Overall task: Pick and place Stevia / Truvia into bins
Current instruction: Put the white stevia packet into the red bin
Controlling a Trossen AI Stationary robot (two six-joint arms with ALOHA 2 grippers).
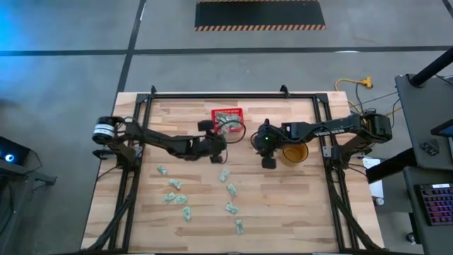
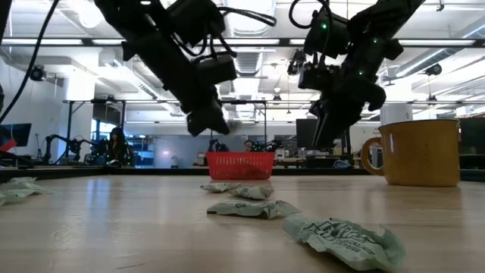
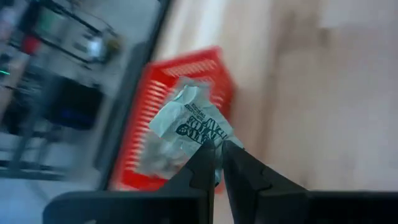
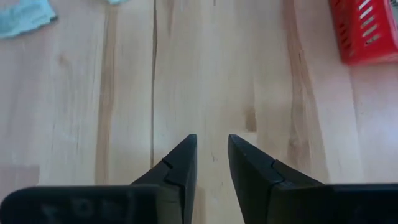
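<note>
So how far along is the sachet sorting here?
Done: several sachets already lie in the basket. In hand: left end effector pinches a sachet near the basket. Left: about ten loose sachets on the table; right end effector empty.

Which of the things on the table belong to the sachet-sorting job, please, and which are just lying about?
Part of the job:
- red basket
- loose sachets on the wood
- sachet pinched in the left gripper, jaws shut on it
- right gripper, jaws slightly apart over bare wood

Just lying about:
- yellow mug
</note>
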